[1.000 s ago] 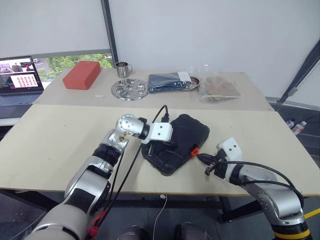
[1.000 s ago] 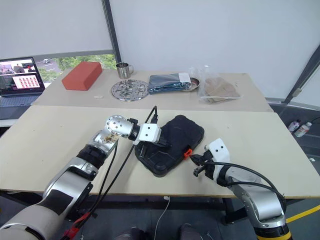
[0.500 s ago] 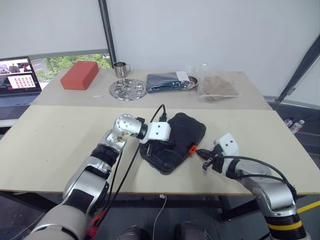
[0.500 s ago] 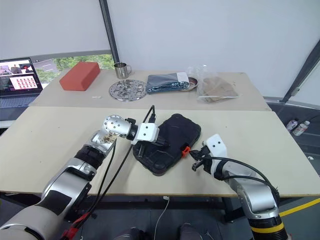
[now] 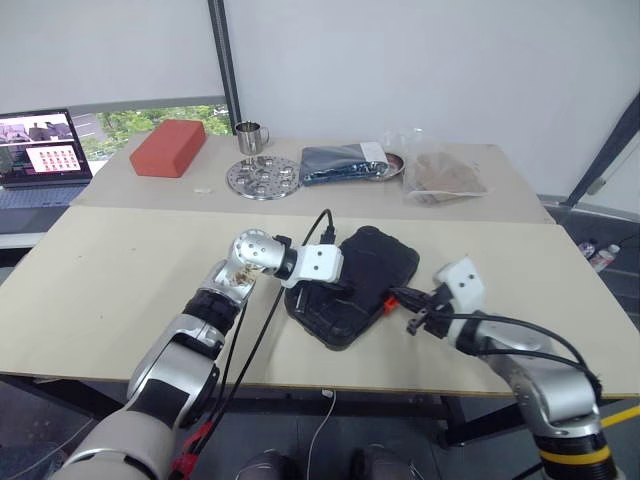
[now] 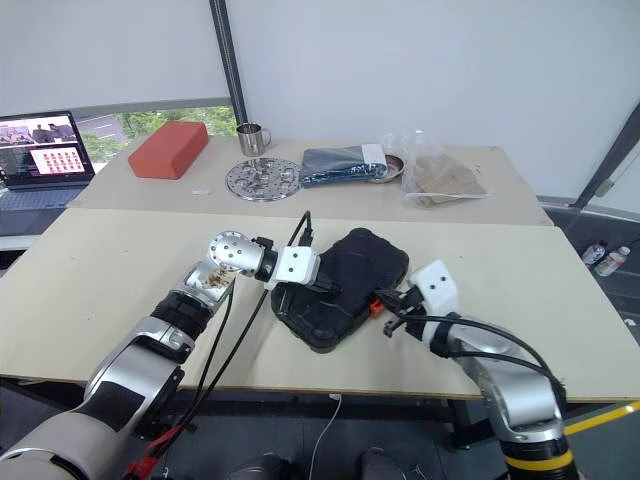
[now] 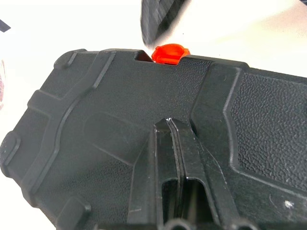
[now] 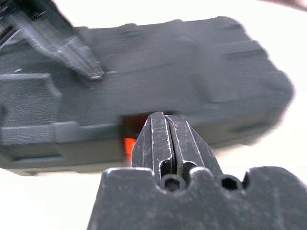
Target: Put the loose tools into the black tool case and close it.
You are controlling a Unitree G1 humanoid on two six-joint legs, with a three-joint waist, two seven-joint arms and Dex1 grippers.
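Note:
The black tool case (image 5: 378,258) lies shut on the near table, its textured lid up. My left gripper (image 5: 322,293) is shut and its tips (image 7: 168,122) rest on the lid. My right gripper (image 5: 397,296) is also shut, with nothing held. Its tips (image 8: 163,117) are right at the small orange latch (image 5: 386,305) on the case's edge that faces the right arm. That latch (image 7: 169,52) shows at the lid's rim in the left wrist view. The loose tools are out of view.
On the far table stand a red block (image 5: 167,148), a metal cup (image 5: 247,137), a round perforated metal plate (image 5: 267,178), a dark blue pouch (image 5: 345,163) and a clear plastic bag (image 5: 445,175). A laptop (image 5: 45,150) sits at the far left.
My right gripper was already beside the case and has moved slightly to the orange latch. The left gripper has stayed on the lid. The camera has shifted slightly.

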